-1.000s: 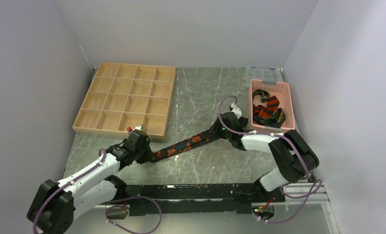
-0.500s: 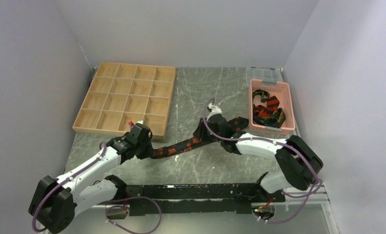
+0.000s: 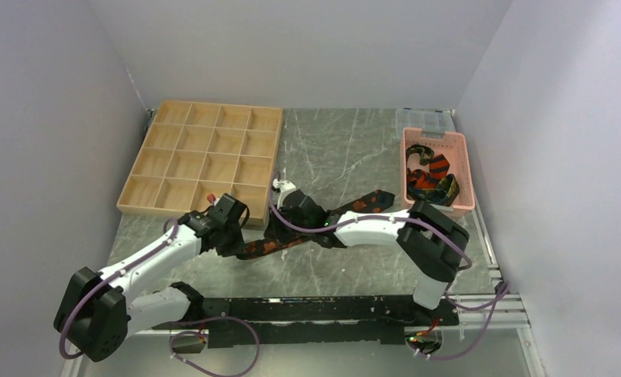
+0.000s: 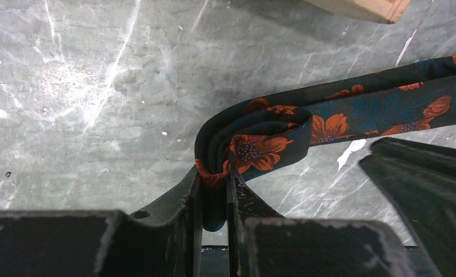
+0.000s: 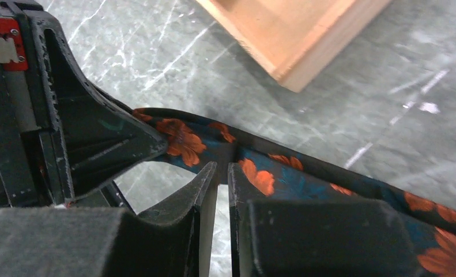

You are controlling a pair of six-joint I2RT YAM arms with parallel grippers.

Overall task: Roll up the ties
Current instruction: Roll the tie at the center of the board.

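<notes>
The floral tie (image 4: 329, 124) is laid across the table (image 3: 330, 149), its long axis running rightward from the left gripper (image 4: 214, 176), which is clamped on its folded end. The right gripper (image 5: 222, 168) is nearly closed above the strip just beside that fold.

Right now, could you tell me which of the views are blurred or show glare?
Right wrist view: the wooden tray and the tabletop beyond it are blurred. Left wrist view: sharp on the floral tie, with white glare on the tabletop at left. Top view: even light, soft shadows, no blur.
</notes>
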